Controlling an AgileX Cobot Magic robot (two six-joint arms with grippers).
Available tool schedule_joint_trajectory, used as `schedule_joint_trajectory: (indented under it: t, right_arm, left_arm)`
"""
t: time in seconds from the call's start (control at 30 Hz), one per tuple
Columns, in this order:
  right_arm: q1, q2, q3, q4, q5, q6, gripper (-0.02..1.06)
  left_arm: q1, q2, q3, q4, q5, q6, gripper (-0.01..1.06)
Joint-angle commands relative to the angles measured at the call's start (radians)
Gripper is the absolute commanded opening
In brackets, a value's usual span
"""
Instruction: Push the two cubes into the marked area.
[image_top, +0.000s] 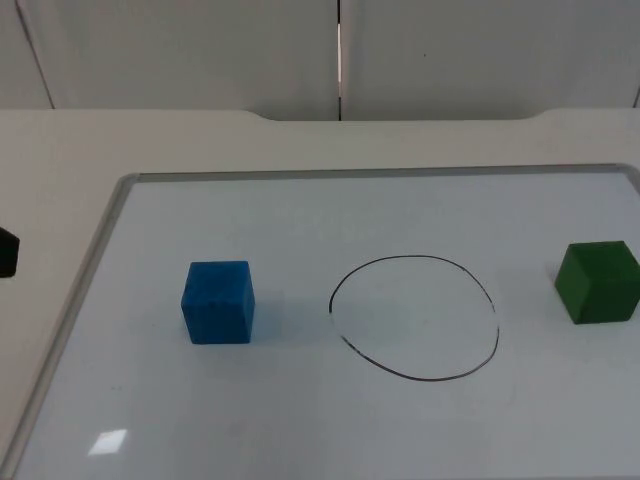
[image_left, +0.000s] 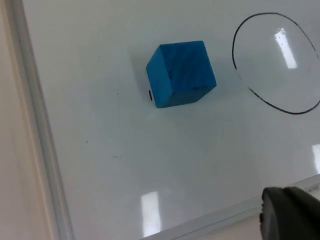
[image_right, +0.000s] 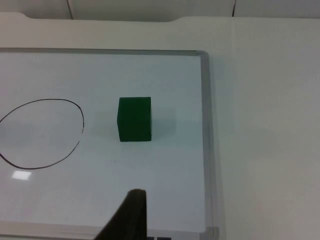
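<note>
A blue cube (image_top: 218, 302) rests on the whiteboard, left of a hand-drawn black oval (image_top: 414, 318). A green cube (image_top: 599, 282) rests to the right of the oval, near the board's right side. Both cubes lie outside the line. In the left wrist view the blue cube (image_left: 181, 73) stands well apart from my left gripper (image_left: 290, 216), which hangs near the board's frame. In the right wrist view the green cube (image_right: 134, 119) stands apart from my right gripper (image_right: 128, 218), with the oval (image_right: 40, 133) to the left of it. Neither gripper touches anything.
The whiteboard's grey frame (image_top: 92, 262) borders the work surface, and the cream table (image_top: 60, 160) surrounds it. A black part of the left arm (image_top: 6, 252) shows at the table's left edge. The partition wall (image_top: 340, 55) closes the back.
</note>
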Motion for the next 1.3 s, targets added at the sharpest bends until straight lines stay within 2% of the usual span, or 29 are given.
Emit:
schedule_joint_trajectory:
  t: [0.0,0.07,0.23,0.37,0.5,0.53,0.63,0.7,0.93,1.03,1.27]
  right_arm:
    - [0.003,-0.003,0.008,-0.001,-0.003,0.003,1.05]
    - [0.003,-0.003,0.008,-0.001,-0.003,0.003,1.05]
    - [0.003,-0.003,0.008,-0.001,-0.003,0.003,1.05]
    - [0.003,-0.003,0.008,-0.001,-0.003,0.003,1.05]
    - [0.003,-0.003,0.008,-0.001,-0.003,0.003,1.05]
    - [0.003,-0.003,0.008,-0.001,-0.003,0.003,1.05]
    - [0.003,-0.003,0.008,-0.001,-0.003,0.003,1.05]
    - [0.003,-0.003,0.008,-0.001,-0.003,0.003,1.05]
    - [0.003,-0.003,0.008,-0.001,-0.003,0.003,1.05]
    - [0.003,-0.003,0.008,-0.001,-0.003,0.003,1.05]
    - [0.003,-0.003,0.008,-0.001,-0.003,0.003,1.05]
  left_arm:
    - [0.002,0.015,-0.007,-0.055,-0.026,0.021,0.0]
    - [0.002,0.022,-0.009,-0.071,-0.03,0.06,0.0]
    - [-0.003,0.024,-0.009,-0.102,-0.033,0.063,0.0]
    - [-0.053,0.034,-0.009,-0.112,-0.087,0.063,0.0]
    - [-0.159,0.097,-0.009,-0.131,-0.235,0.063,0.0]
    - [-0.159,0.097,-0.009,-0.131,-0.235,0.063,0.0]
    - [-0.235,0.181,-0.009,-0.154,-0.335,0.063,0.0]
    - [-0.267,0.236,-0.022,-0.151,-0.365,0.067,0.0]
    - [-0.291,0.401,-0.076,-0.151,-0.427,0.079,0.0]
    - [-0.289,0.481,-0.097,-0.143,-0.497,0.079,0.0]
    - [-0.289,0.574,-0.132,-0.13,-0.567,0.079,0.0]
